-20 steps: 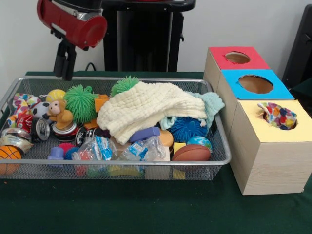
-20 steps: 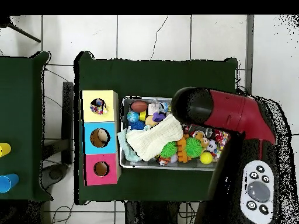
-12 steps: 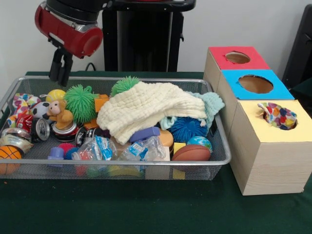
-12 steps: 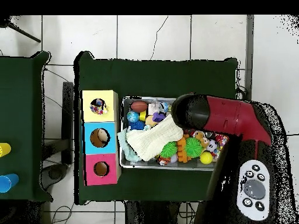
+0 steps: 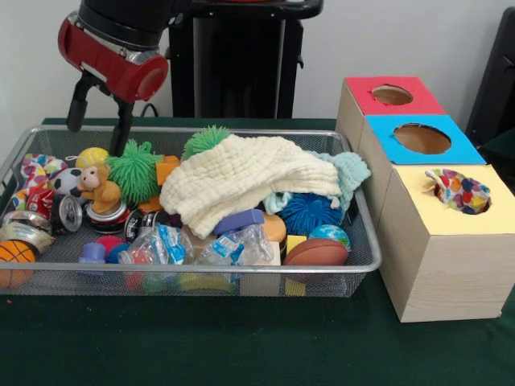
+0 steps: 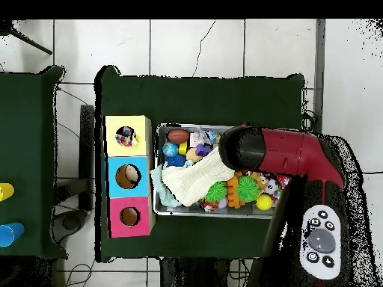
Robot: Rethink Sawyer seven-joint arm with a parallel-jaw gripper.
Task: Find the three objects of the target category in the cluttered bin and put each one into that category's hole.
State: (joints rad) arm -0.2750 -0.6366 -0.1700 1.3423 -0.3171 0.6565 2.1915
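Note:
A wire bin [image 5: 241, 132] holds mixed clutter. A cream cloth [image 5: 241, 181] lies heaped in its middle, with a mint cloth [image 5: 348, 170] at its right end. A colourful patterned cloth [image 5: 36, 170] sits at the bin's left end. Another patterned cloth [image 5: 459, 190] pokes out of the yellow box's hole. My gripper [image 5: 96, 138] hangs open over the bin's back left corner, above a yellow ball [image 5: 92, 157] and beside a green spiky ball [image 5: 133, 169]. Nothing is between its fingers. In the overhead view the red arm [image 6: 280, 149] hides the gripper.
Three boxes stand beside the bin: red [image 5: 392, 96], blue [image 5: 422, 139] and yellow [image 5: 451, 233], each with a round hole. The bin also holds a toy monkey [image 5: 98, 186], cans [image 5: 64, 213], a basketball [image 5: 14, 256], a football [image 5: 316, 252] and a blue spiky ball [image 5: 310, 213].
The gripper came down toward the bin's back left corner and its fingers spread from shut to open. The objects in the bin have not moved.

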